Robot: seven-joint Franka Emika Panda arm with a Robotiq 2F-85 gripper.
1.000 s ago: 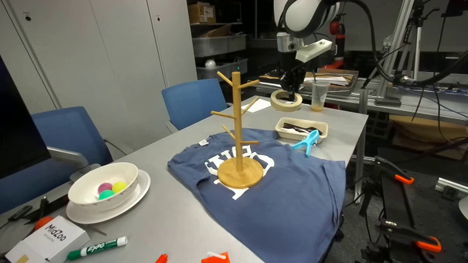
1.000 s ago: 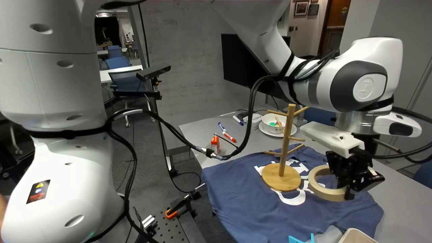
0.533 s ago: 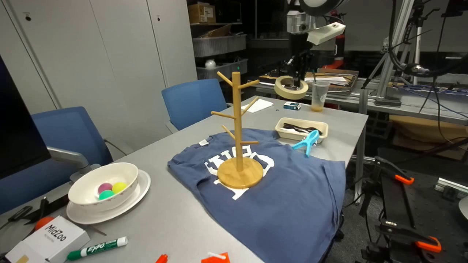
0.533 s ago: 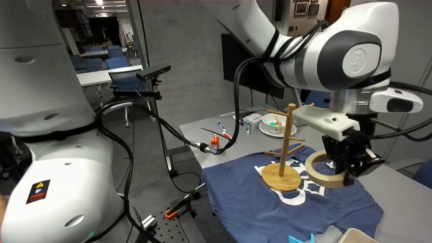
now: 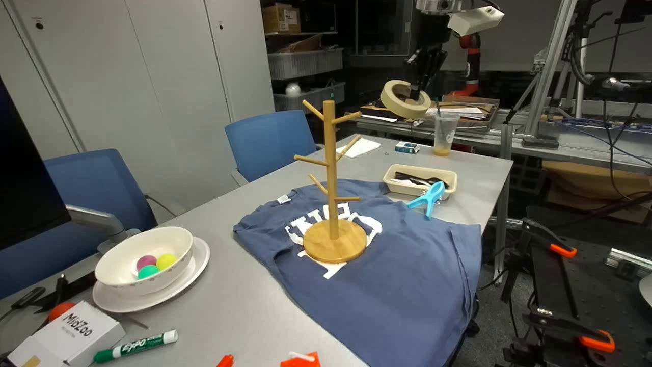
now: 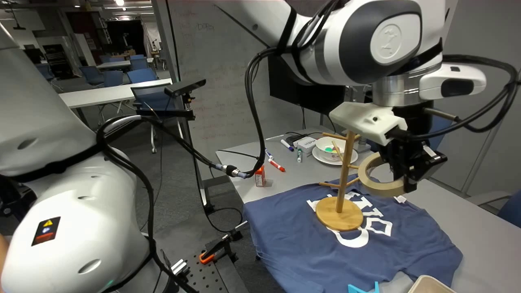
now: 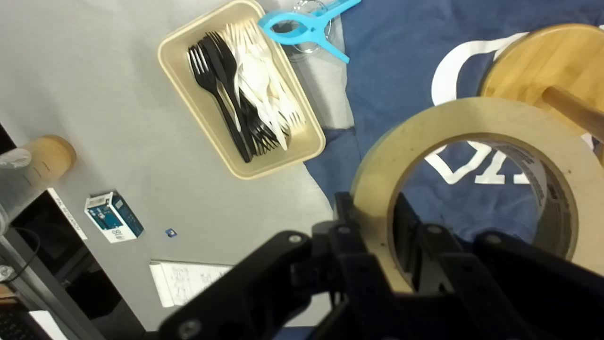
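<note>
Fingers [image 7: 406, 222]: pinching the band of a roll of masking tape [image 7: 439, 125], one inside the ring's hole and the other outside it, as the wrist view shows; against the dark background of an exterior view they merge into one shape, so how far along the band they reach is hard to judge.
Roll: in the air, tilted, hanging from the fingers, apart from the tabletop [image 5: 229, 285] in both exterior views.
Roll, done: gripped and off the tabletop, so the pick-up looks complete.
Roll, left: by my judgement, the setting-down and the letting-go; nothing but the fingers bears it.
Wooden rack [image 5: 332, 178]: upright, its round base on the lettering of a blue T-shirt [image 5: 397, 295]; in an exterior view a plain gap parts its pegs [image 5: 347, 118] from the roll.
T-shirt: spread out on the tabletop.
Cutlery tray [image 7: 302, 141]: near the T-shirt, holding black and white forks [image 7: 231, 94], with a light blue clip [image 5: 432, 195] at its corner.
Small blue-and-white box [image 7: 113, 217]: on the tabletop, between a plastic cup [image 5: 445, 130] and a paper pad [image 7: 188, 281] with marks on it.
Bowl [image 5: 147, 288]: on a plate [image 5: 197, 260], with purple, yellow and green balls [image 5: 165, 261] inside.
</note>
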